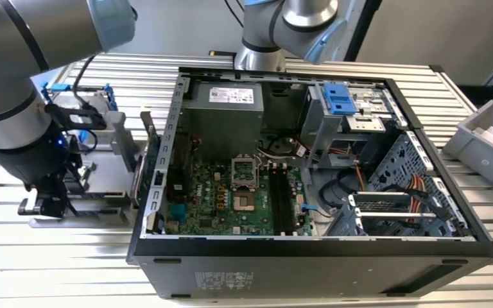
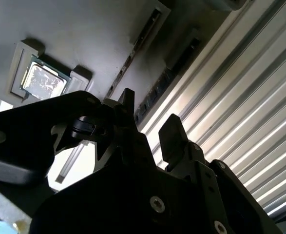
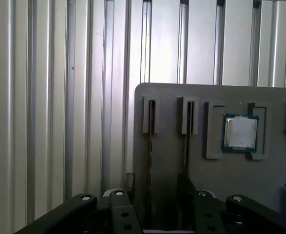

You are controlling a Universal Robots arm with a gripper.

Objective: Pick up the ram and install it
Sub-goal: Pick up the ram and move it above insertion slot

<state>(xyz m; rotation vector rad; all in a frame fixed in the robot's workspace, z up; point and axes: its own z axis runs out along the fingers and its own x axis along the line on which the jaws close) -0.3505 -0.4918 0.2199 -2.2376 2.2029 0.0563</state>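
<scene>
Two rams stand on edge in slots of a grey holder tray (image 3: 220, 97); in the first wrist view they show as thin strips, one ram (image 3: 150, 127) and the other (image 3: 186, 124). In the second wrist view one ram (image 2: 158, 90) shows its dark chips just beyond the fingertips (image 2: 171, 130). My gripper (image 3: 158, 189) hangs open low over the tray, with the slots' line running into the gap between its fingers (image 3: 128, 181). Nothing is held. In the exterior view the gripper (image 1: 54, 196) is over the tray (image 1: 101, 183), on the view's left of the computer case.
A square silver processor (image 3: 240, 132) lies in a recess of the tray beside the slots. The open computer case (image 1: 315, 247) shows its green motherboard (image 1: 221, 199) and dark memory slots (image 1: 285, 192). A grey bin (image 1: 486, 138) stands at the view's right. The table is ribbed metal.
</scene>
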